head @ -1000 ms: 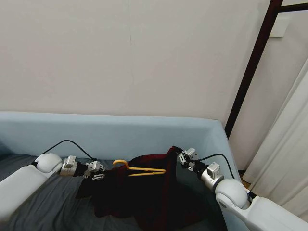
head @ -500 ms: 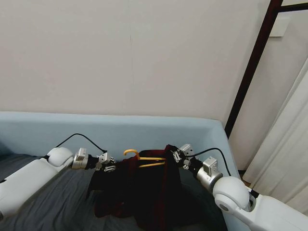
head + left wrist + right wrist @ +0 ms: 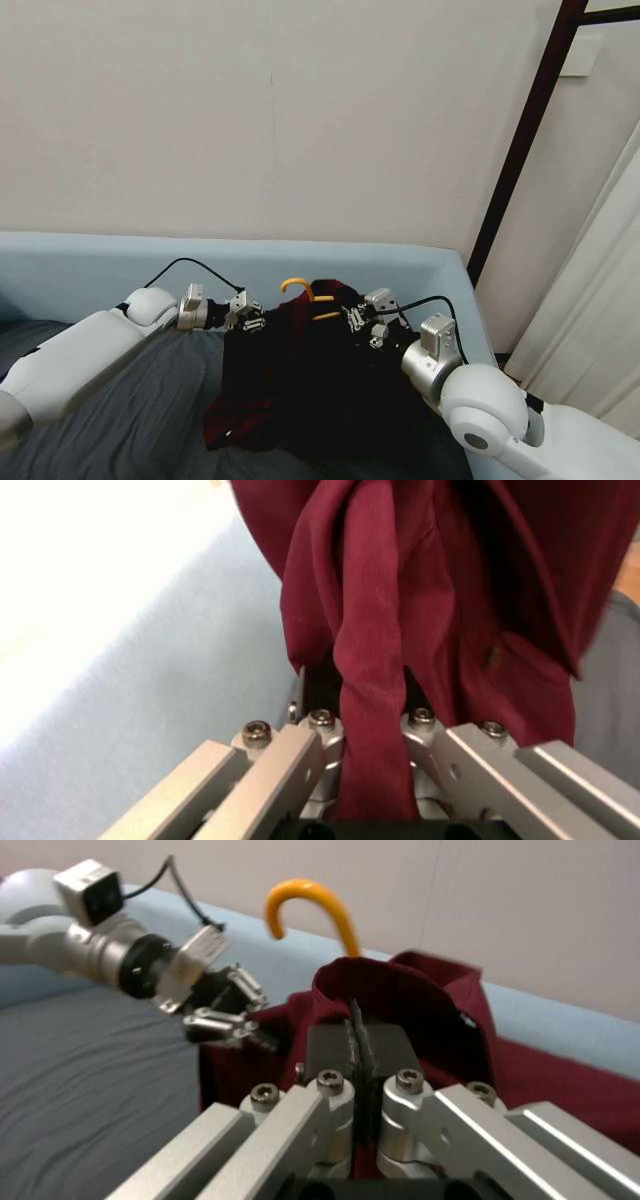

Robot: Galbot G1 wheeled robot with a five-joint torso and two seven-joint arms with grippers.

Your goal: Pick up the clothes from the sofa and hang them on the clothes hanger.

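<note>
1. The dark red shirt (image 3: 290,385) is bunched up. Its top is held up off the sofa (image 3: 120,270) and the lower end sags onto the grey seat. A twisted fold sits clamped in the left gripper (image 3: 250,319), and the collar area is clamped in the right gripper (image 3: 354,320).
2. On the yellow-orange hanger (image 3: 297,288), the curved hook pokes up out of the collar in front of the pale blue backrest. Most of the rest is buried in the fabric.
</note>
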